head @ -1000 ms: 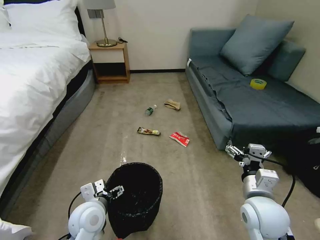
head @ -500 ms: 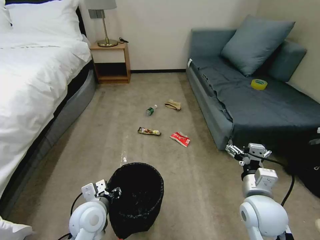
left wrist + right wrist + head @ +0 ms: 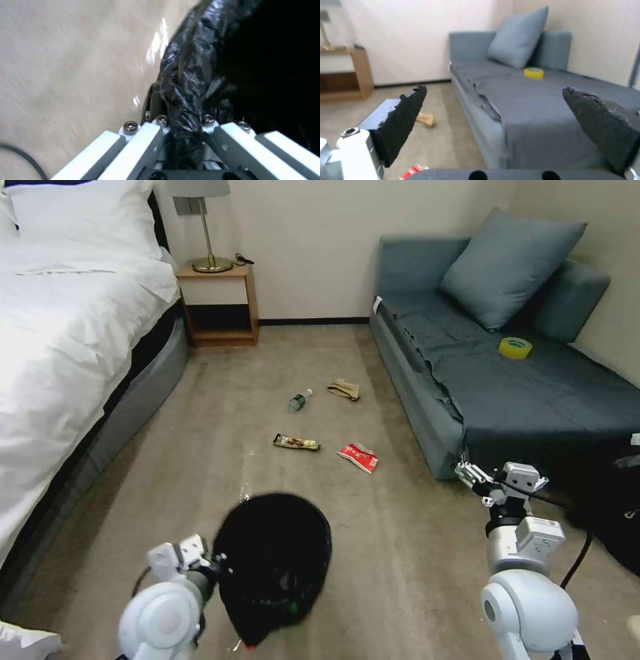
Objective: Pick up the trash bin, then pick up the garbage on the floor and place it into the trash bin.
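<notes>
Head view, hotel-style bedroom: I have the left gripper clamped on the near-left rim of the black mesh trash bin, which shows tilted and blurred just in front of the robot, apparently coming off the carpet. The left wrist view confirms the hold, with the bin's crinkled dark liner pinched between the fingers. The right gripper hangs idle off the sofa's near corner, its padded fingers spread wide and holding nothing. All four pieces of garbage lie on the carpet ahead of the bin, between the bed and the sofa: the red-white snack packet nearest, ahead and to the right of the bin; the gold-brown candy wrapper just left of it, its long axis running roughly side to side; the small clear bottle farther on, lying at an angle; and the crumpled tan paper beside the bottle, toward the sofa. As I judge it, the free right arm is the nearer one to the snack packet, which lies ahead of and to the left of that gripper, well apart from it. A yellow tape roll sits on the sofa seat.
</notes>
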Robot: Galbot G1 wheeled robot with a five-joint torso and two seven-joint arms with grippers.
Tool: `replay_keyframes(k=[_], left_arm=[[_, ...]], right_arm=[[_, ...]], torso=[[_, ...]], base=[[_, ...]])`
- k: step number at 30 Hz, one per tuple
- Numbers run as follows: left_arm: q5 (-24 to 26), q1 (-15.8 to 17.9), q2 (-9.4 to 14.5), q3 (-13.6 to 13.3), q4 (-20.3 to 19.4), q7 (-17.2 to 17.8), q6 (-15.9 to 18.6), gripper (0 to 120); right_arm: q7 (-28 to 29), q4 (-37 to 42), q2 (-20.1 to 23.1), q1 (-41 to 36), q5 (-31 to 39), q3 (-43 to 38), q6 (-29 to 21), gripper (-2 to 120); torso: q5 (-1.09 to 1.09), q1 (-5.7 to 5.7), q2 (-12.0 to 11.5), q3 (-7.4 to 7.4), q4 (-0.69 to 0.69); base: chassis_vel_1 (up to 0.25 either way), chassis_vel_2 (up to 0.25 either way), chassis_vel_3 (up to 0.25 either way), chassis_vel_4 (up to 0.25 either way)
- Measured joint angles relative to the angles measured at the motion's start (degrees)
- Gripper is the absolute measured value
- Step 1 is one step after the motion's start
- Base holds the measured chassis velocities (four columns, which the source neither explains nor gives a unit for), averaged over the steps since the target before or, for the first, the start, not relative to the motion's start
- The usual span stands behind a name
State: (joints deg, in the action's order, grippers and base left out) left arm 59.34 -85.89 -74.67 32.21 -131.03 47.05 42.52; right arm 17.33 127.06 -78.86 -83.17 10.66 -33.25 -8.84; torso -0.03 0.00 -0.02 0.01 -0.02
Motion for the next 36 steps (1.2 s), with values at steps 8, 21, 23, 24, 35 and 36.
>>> replay_keyframes(k=[8,21,23,24,35,36], left_arm=[[-11.12,-2.68,0.84,3.07,-3.57,-2.69,-0.14,1],[-16.57,-6.98,-1.13,6.37,-3.96,-4.14,-0.26,1],[-16.58,-7.1,-1.3,6.49,-3.96,-4.2,-0.27,1],[-16.58,-7.19,-1.54,6.57,-3.96,-4.28,-0.27,1],[-15.47,-6.55,-1.62,8.48,-4.06,-4.61,-0.31,1],[-15.27,-6.32,-1.48,8.9,-3.93,-4.68,-0.33,1]], right_arm=[[-0.42,0.42,0.53,0.25,1.88,0.55,1.74,100],[-2.88,-0.45,1.06,-0.87,2.32,2.62,3.4,100],[-3.35,-0.6,1.06,-0.91,2.27,2.66,3.66,100],[-4.04,-0.84,1.07,-0.98,2.08,2.75,4.09,100],[-6.08,-1.4,0.94,-1.07,1.58,3.38,5.24,100],[-6.16,-1.45,0.91,-1.11,1.56,3.38,5.29,100]], torso=[[0.03,0.0,0.0,0.0,0.01],[0.03,0.0,0.02,-0.01,0.02],[0.03,0.0,0.02,-0.01,0.02],[0.03,0.0,0.01,-0.01,0.02],[0.03,-0.01,0.02,-0.02,0.02],[0.03,-0.01,0.03,-0.02,0.01]], base=[[0.0,0.0,0.0,0.0],[0.0,0.0,0.0,0.0],[0.0,0.0,0.0,0.0],[0.0,0.0,0.0,0.0],[-0.021,0.014,0.021,-0.02],[-0.109,0.139,0.115,-0.093]])
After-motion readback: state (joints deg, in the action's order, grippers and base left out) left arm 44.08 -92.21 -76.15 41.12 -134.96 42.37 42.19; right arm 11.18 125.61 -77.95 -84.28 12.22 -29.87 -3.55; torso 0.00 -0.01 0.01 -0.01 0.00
